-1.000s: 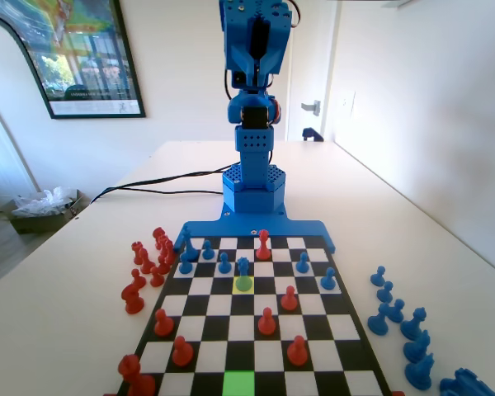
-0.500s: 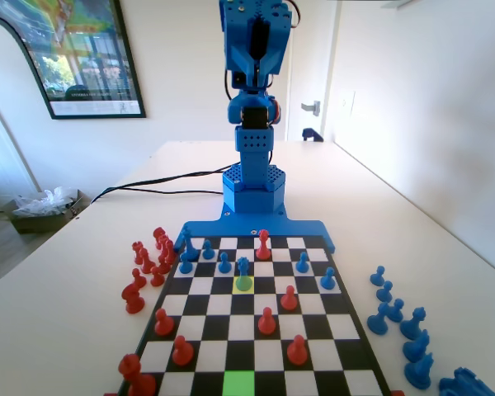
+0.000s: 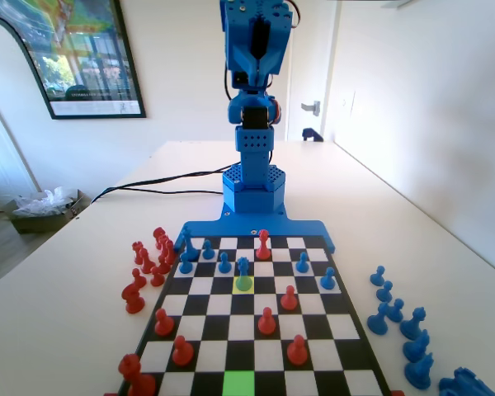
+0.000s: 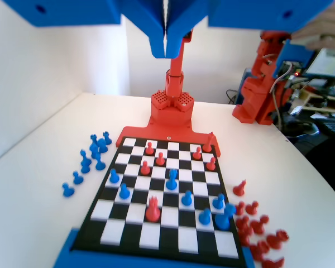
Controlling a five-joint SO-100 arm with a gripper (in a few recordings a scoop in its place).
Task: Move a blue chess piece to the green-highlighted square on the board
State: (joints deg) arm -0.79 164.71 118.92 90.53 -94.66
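Red pieces (image 3: 266, 321): they stand beside the path from piece to goal, so a low carry may topple them.
Blue chess piece (image 3: 243, 266): it sits on the yellow-green square, ringed by pawns.
Green-highlighted square (image 3: 239, 383): near edge, bare.
Fingers (image 4: 166, 33): closed, empty, raised high above the board (image 4: 156, 234).

White table (image 3: 82, 272) runs back to white walls (image 3: 181, 74). Framed poster (image 3: 66, 54) at 10 o'clock in fixed view, door handle (image 3: 313, 107) at 1 o'clock, bin with crumpled plastic (image 3: 41, 206) on wood floor at 9 o'clock. Bright daylight. Wrist view: cluttered desk (image 4: 318, 95) at 2 o'clock.
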